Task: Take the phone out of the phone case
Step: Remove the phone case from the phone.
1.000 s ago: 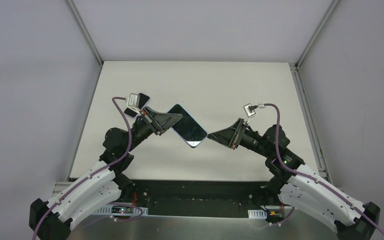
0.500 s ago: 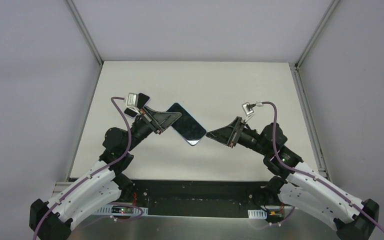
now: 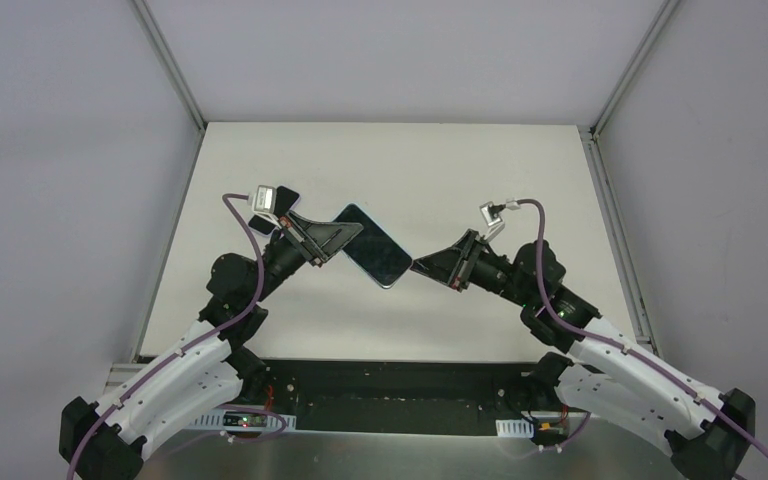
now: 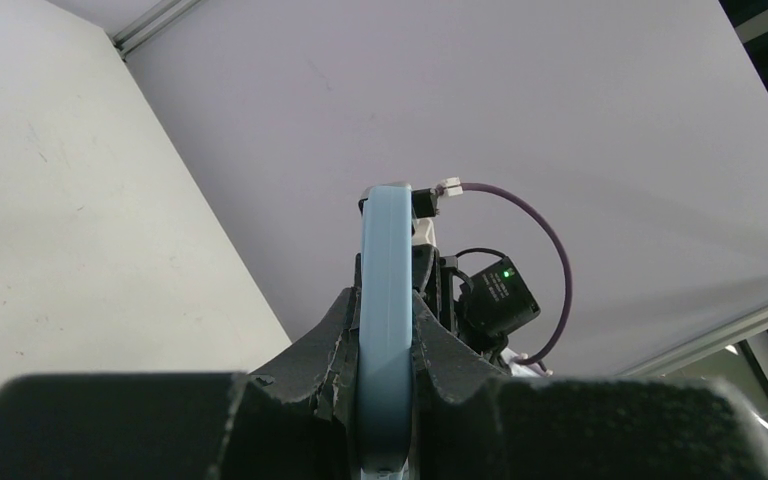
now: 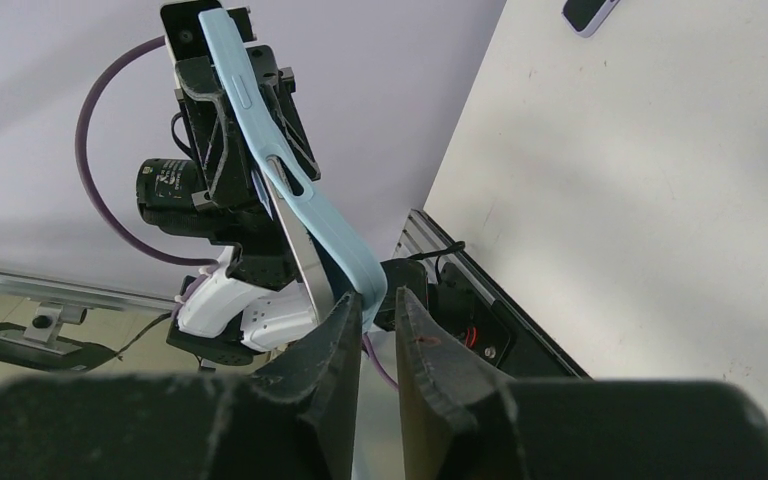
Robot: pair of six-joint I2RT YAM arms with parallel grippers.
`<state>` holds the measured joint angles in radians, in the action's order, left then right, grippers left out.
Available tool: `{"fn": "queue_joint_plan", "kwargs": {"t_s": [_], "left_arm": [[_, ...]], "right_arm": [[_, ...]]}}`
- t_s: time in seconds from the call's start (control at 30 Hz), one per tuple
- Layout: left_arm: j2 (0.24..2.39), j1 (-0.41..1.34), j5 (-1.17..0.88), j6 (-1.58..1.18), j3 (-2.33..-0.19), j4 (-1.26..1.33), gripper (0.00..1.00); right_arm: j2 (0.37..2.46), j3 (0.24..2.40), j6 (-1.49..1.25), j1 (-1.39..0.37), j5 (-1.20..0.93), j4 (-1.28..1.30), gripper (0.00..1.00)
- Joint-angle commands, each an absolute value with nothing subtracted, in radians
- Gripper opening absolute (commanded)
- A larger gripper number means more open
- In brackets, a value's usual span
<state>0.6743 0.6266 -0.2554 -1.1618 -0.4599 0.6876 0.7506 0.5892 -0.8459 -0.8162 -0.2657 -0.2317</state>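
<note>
Left pincer [image 3: 353, 236]: clenched across the cased phone [image 3: 375, 258], holding it up off the tabletop [image 3: 440, 170].
Right pincer [image 3: 417, 266]: fingers nearly together, nipping the case [image 5: 300, 190] at its free corner.
Phone: dark screen up, tilted, hanging between the two pincers over the near middle of the tabletop.
Case: light blue. In the right wrist view its end bows away from the phone's silver edge, and the rest hugs the phone.
</note>
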Motion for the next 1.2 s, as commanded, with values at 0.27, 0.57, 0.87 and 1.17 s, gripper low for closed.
{"fn": "queue_joint_plan", "kwargs": {"t_s": [0.27,0.57,0.87,1.17], "left_arm": [[0.661,0.629,-0.271,-1.210,-0.500,0.816,0.00],[0.672,0.629,-0.222,-1.190,-0.483,0.816,0.00],[0.708,0.629,-0.195,-1.217,-0.513,0.816,0.00],[0.704,0.629,-0.189,-1.223,-0.507,0.816,0.00]], "right_arm": [[0.669,0.605,-0.778,-0.818,-0.209,-0.154,0.33],[0.599,0.577,-0.765,-0.824,-0.313,-0.162,0.39],[0.657,0.569,-0.840,-0.843,-0.316,-0.244,0.47],[0.746,0.581,-0.887,-0.849,-0.285,-0.284,0.40]]}}
